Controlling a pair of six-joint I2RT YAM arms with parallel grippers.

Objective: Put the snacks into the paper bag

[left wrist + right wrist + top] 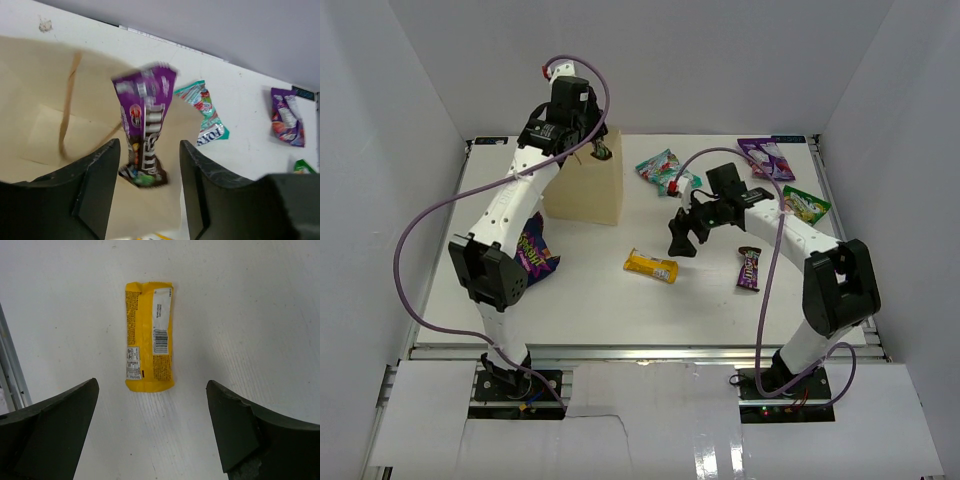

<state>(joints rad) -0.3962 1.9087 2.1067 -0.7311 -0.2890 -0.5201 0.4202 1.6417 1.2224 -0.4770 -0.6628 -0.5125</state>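
Candy bar (145,127) between spread L gripper (150,185) | over paper bag (40,125) | R gripper (152,425) spread; empty

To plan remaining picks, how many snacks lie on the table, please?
6: chip bag left; teal pouch, purple-white packet back; green packet right; yellow bar, candy bar centre. Paper bag may hide others.

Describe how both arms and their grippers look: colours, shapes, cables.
The left arm and right arm have white links joined by black joint housings. A thin purple cable loops along each. The left gripper and right gripper each have two broad, matte black, wedge-shaped fingers.
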